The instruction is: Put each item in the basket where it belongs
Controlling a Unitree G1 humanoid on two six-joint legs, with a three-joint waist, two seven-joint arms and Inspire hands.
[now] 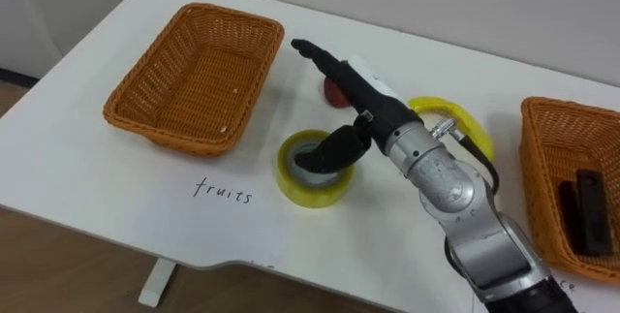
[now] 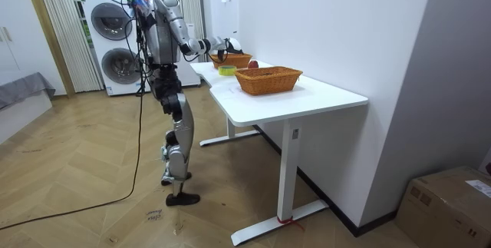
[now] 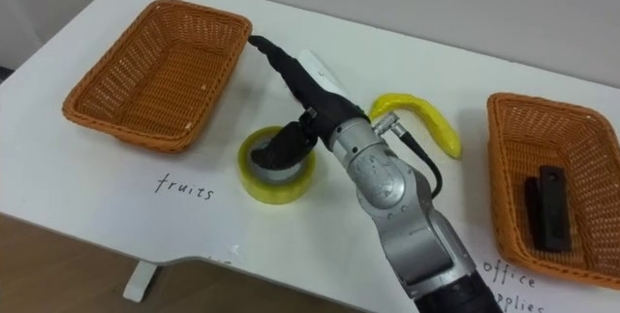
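My right hand [image 1: 360, 88] reaches in from the lower right over the white table, open, with straight fingers pointing at the empty fruit basket [image 1: 155, 73]. Its thumb hangs over a yellow tape roll [image 1: 312, 183] that lies flat just below the hand, near the handwritten "fruits" label. A red apple [image 1: 332, 93] peeks out from behind the fingers. To the right of the wrist a banana [image 1: 463, 119] lies on the table. The office supplies basket [image 1: 545, 168] stands at the far right with a black item [image 1: 587, 208] in it.
The table's front edge [image 1: 116, 240] runs close below the tape roll, with wooden floor beyond it. In the room view the robot stands at the long left side of the table [image 2: 307, 98], right arm stretched out over it; a wall runs along the table's far side.
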